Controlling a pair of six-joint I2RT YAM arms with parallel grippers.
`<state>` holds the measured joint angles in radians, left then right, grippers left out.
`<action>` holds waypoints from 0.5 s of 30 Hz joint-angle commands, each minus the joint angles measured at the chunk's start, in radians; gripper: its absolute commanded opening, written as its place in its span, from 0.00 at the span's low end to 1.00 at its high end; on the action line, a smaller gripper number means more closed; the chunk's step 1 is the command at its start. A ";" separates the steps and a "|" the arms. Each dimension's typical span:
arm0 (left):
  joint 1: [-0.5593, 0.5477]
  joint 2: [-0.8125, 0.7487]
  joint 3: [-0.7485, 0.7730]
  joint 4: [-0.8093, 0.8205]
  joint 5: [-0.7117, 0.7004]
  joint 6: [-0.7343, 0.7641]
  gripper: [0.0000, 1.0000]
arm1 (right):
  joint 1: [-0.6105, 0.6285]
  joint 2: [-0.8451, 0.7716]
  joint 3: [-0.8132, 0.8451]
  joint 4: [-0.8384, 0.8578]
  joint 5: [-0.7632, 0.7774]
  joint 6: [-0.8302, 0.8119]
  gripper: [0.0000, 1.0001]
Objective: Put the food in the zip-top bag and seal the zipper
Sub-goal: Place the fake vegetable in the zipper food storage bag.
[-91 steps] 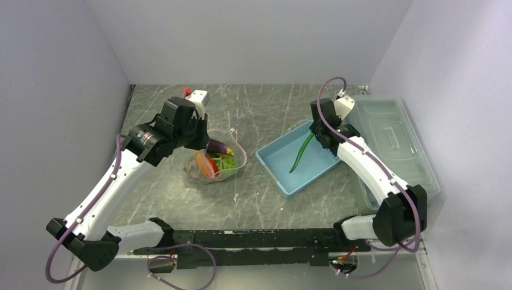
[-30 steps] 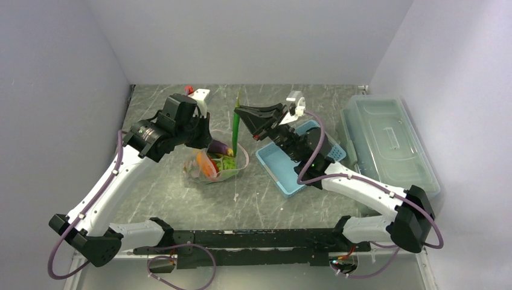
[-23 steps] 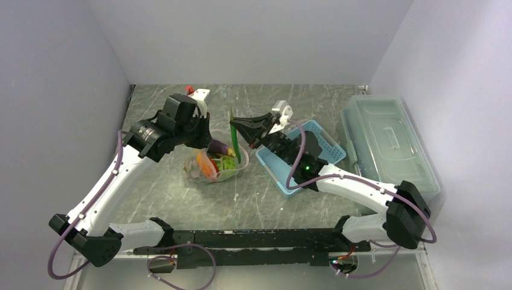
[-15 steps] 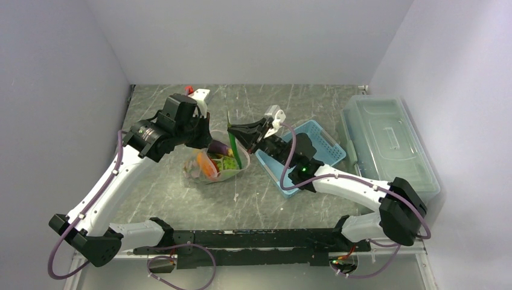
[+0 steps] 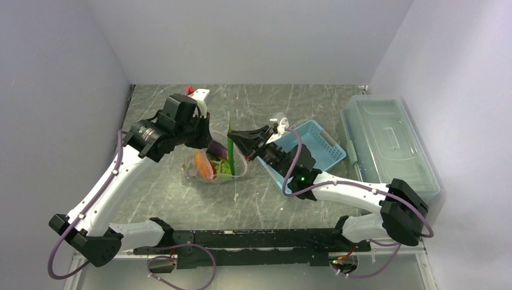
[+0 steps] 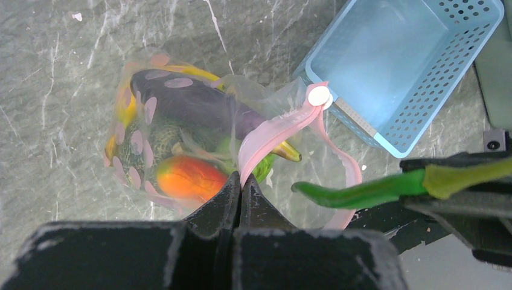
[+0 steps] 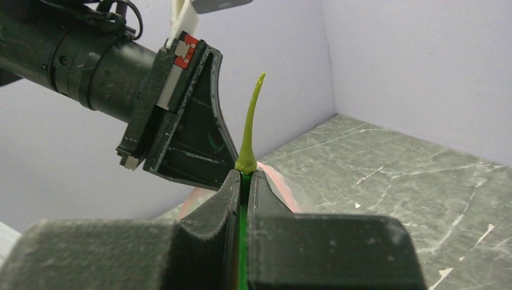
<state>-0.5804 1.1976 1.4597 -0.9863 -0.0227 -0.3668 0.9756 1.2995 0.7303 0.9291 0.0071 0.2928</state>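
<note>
The clear zip-top bag (image 5: pixel 212 164) lies left of centre with its mouth facing right, holding the eggplant (image 6: pixel 193 103), the mango (image 6: pixel 190 178), the banana bunch (image 6: pixel 125 109) and green vegetables. My left gripper (image 6: pixel 241 179) is shut on the pink zipper strip (image 6: pixel 275 130) and holds the mouth up. My right gripper (image 7: pixel 244 175) is shut on the long thin green pod (image 7: pixel 250 130), which stands upright with its lower end just inside the bag's mouth (image 5: pixel 232 148); the pod also shows in the left wrist view (image 6: pixel 362 190).
The light-blue basket (image 5: pixel 323 148) stands right of the bag and shows nothing inside. A large clear lidded box (image 5: pixel 386 145) lies along the right wall. Grey walls close in the back and both sides.
My right gripper has carried the pod from the blue basket leftward and up to the bag's mouth. The left gripper has kept its hold on the zipper strip.
</note>
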 commanded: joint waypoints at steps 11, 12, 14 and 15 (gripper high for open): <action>0.001 0.001 0.043 0.011 0.022 -0.041 0.00 | 0.128 0.025 -0.024 0.150 0.324 -0.038 0.00; 0.001 0.003 0.045 0.010 0.025 -0.044 0.00 | 0.137 0.032 -0.021 0.153 0.348 -0.044 0.00; 0.001 0.005 0.045 0.009 0.027 -0.048 0.00 | 0.156 0.048 -0.016 0.163 0.384 -0.050 0.00; 0.001 0.006 0.046 0.008 0.028 -0.050 0.00 | 0.161 0.055 -0.014 0.169 0.393 -0.050 0.00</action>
<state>-0.5800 1.1999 1.4612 -0.9932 -0.0193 -0.3897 1.1065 1.3300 0.7113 1.0115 0.2897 0.2630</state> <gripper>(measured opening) 0.012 0.037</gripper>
